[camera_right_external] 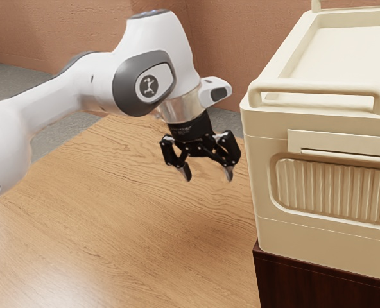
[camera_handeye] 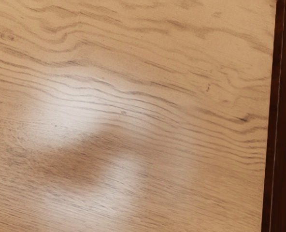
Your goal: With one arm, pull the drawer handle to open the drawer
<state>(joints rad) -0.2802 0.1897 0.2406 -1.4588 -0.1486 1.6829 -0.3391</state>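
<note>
My gripper [camera_right_external: 206, 174] hangs in the exterior view with its fingers apart, pointing down, nothing between them. Just to its right in that view stands a cream-coloured cabinet-like unit [camera_right_external: 260, 192]. Its front carries a raised panel with a narrow slot [camera_right_external: 344, 154] and a ribbed, recessed panel [camera_right_external: 337, 189] below. A bar handle [camera_right_external: 318, 88] runs along the top front edge. Which part is the drawer's handle I cannot tell. A gap separates the gripper from the unit.
The cream unit rests on a dark brown wooden base [camera_right_external: 305, 279], whose edge also appears in the wrist view [camera_handeye: 273, 116]. Pale wood-grain surface [camera_right_external: 126, 224] lies below the arm. Reddish-brown walls [camera_right_external: 241, 38] stand behind.
</note>
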